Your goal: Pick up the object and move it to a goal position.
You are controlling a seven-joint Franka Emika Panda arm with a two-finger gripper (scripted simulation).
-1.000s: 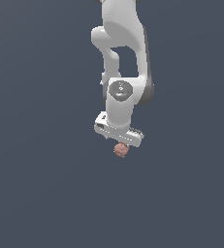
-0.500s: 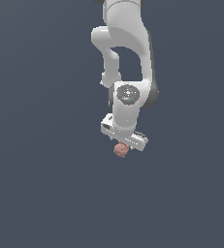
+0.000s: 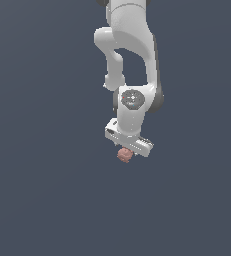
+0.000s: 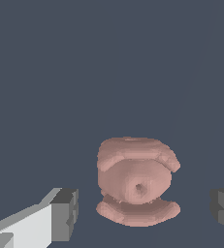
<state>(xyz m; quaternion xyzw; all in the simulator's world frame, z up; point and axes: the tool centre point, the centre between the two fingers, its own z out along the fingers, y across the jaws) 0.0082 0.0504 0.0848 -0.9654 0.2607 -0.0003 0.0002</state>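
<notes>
- While the white arm (image 3: 132, 65) hangs straight down over the plain dark grey floor (image 3: 42, 200), the gripper (image 3: 127, 148) sits right above the pinkish-red ball (image 3: 124, 154) in the exterior view.
- That lumpy little ball lies out on the open floor, well away from any edge in view, and it looks tiny next to the gripper's white body.
- From the wrist view, the ball (image 4: 135, 179) lies between the two dark finger pads (image 4: 65, 213), and there's a clear gap on each side, so neither pad is touching it.
- The jaws are spread wide, with nothing held.
- Whether the fingertips have reached floor level can't be made out from either camera.
</notes>
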